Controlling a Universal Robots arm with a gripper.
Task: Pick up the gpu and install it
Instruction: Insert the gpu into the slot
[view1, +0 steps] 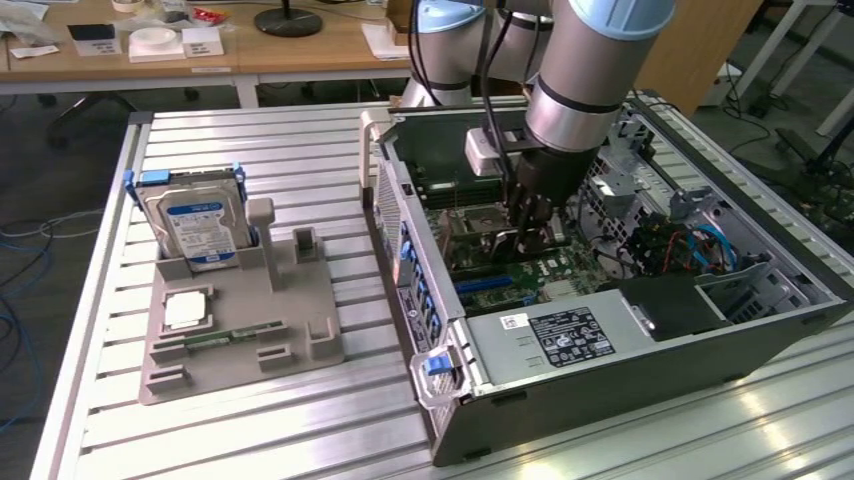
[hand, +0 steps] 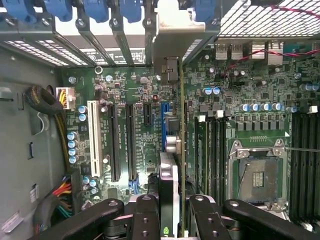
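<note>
Black two-finger gripper (view1: 530, 228) low inside open grey computer case (view1: 587, 400), fingers clamped on thin dark rectangular gpu card (hand: 170, 175). Card on edge over green motherboard (hand: 125, 90), just beside blue slot (hand: 164, 117); seated or not, cannot tell. Silver hard drive (view1: 198, 225) upright at exterior view's left, well apart.

A slatted metal tabletop (view1: 267, 140) carried a grey moulded holder (view1: 287, 320); a silver hard drive (view1: 198, 228) with a blue-white label stood upright in the holder's far slot; a square silver processor (view1: 184, 308) lay flat nearer the front, just beside a narrow green memory stick (view1: 235, 337); towards the exterior view's right lay an open computer case (view1: 601, 390), a labelled power supply (view1: 561, 340) at its near end; the motherboard (hand: 150, 95) showed a white slot (hand: 92, 137) and an empty processor socket (hand: 257, 175); a wooden desk (view1: 267, 55) stood behind.
</note>
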